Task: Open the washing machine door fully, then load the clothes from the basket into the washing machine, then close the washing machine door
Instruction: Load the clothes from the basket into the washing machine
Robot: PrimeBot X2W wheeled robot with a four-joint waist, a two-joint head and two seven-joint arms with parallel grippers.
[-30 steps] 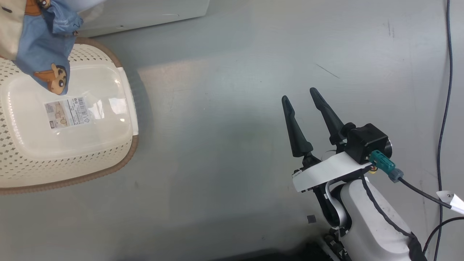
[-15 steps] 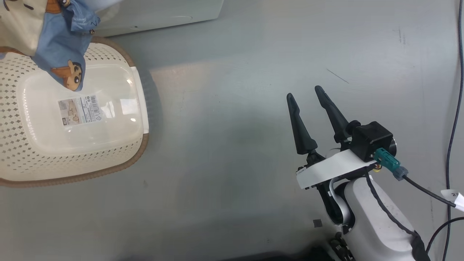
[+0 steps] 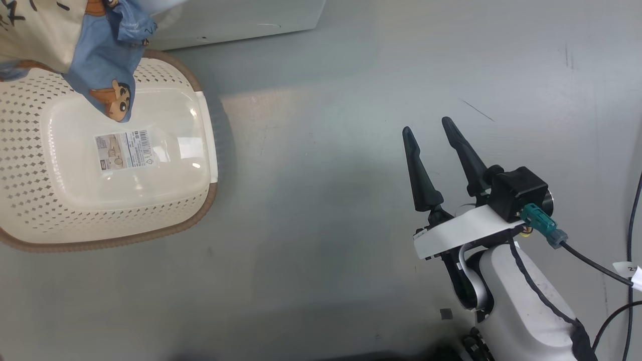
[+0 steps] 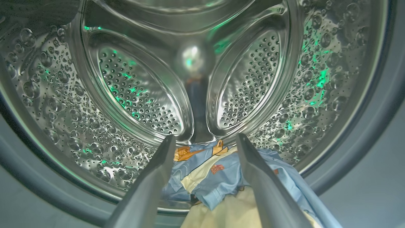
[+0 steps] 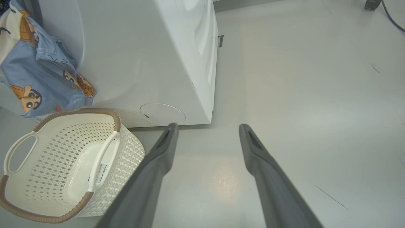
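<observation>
Only my view shifted; clothes (image 3: 100, 60) still hang off the drum (image 4: 139, 82) at 11 o'clock, unloaded. Left gripper (image 4: 205, 136), right gripper (image 3: 426, 125): wide

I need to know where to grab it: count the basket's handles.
2, both seen in the right wrist view: one handle at the left end of the basket, the other at its right end. Nothing suggests a hidden third.

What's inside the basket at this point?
The basket holds only its label sticker on the bottom. The clothes hang above its far corner and cover that part in the head view.
</observation>
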